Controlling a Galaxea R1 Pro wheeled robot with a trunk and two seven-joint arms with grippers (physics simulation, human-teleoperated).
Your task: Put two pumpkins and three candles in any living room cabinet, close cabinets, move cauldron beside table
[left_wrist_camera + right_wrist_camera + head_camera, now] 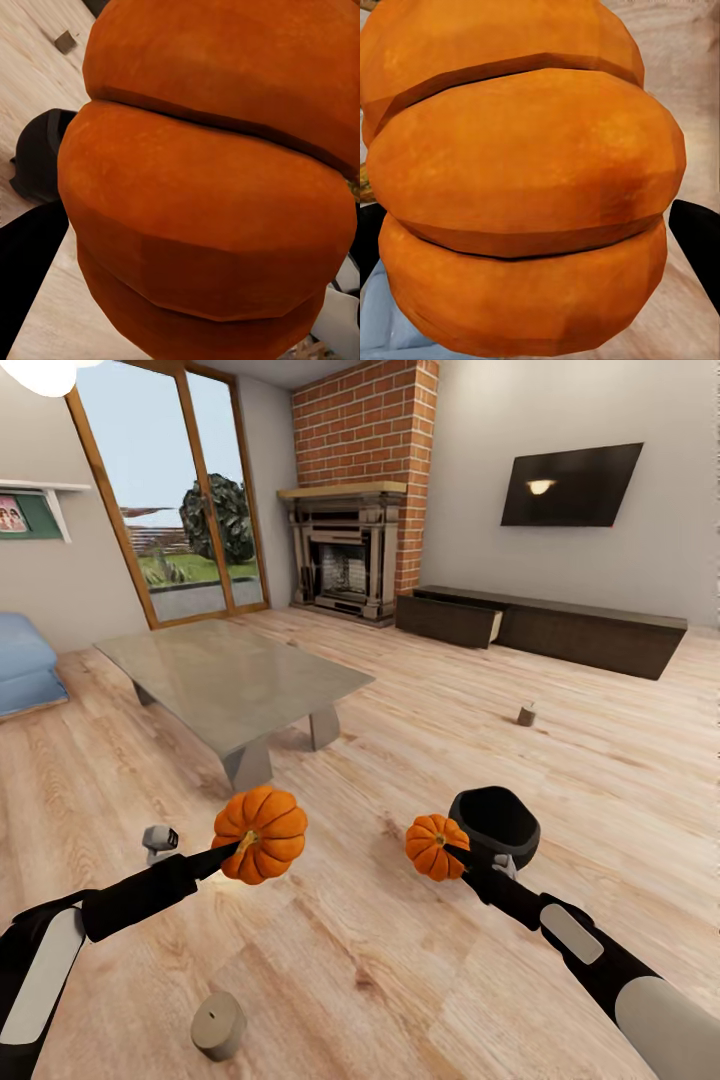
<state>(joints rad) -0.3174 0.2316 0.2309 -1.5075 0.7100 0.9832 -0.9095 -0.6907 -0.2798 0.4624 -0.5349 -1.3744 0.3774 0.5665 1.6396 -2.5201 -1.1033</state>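
Left gripper [240, 847]: closed on the larger orange ribbed pumpkin [261, 834], held above the light wood plank floor [420, 740], just in front of the near corner of the low rectangular coffee table with grey-green top and angled grey legs [230, 680]. Same pumpkin close up in the left wrist view [210, 195].

Right gripper [458, 857]: closed on the smaller orange ribbed pumpkin [435, 846], held above the floor directly beside the matte black round-bellied cauldron [497, 825]. Contact between pumpkin and cauldron: cannot tell. Same pumpkin close up in the right wrist view [525, 187]; two dark fingertips [697, 240] visible, one at each side.

Candles, short beige-grey cylinders:
- one standing on the floor near the left arm, in the foreground [219, 1025];
- one standing on open floor between the table and the cabinet [526, 714]; also seen far off in the left wrist view [66, 41].

Small grey and black object [159, 840] beside the left arm: identity unclear.

Long low dark-brown wooden cabinet [590, 630]: against the far wall under the wall-mounted black TV [570, 485]; leftmost front panel [450, 620] standing out from the unit, open.

Red-brick fireplace [350, 555]: in the far corner. Blue sofa [25, 660]: at the left edge of the head view.
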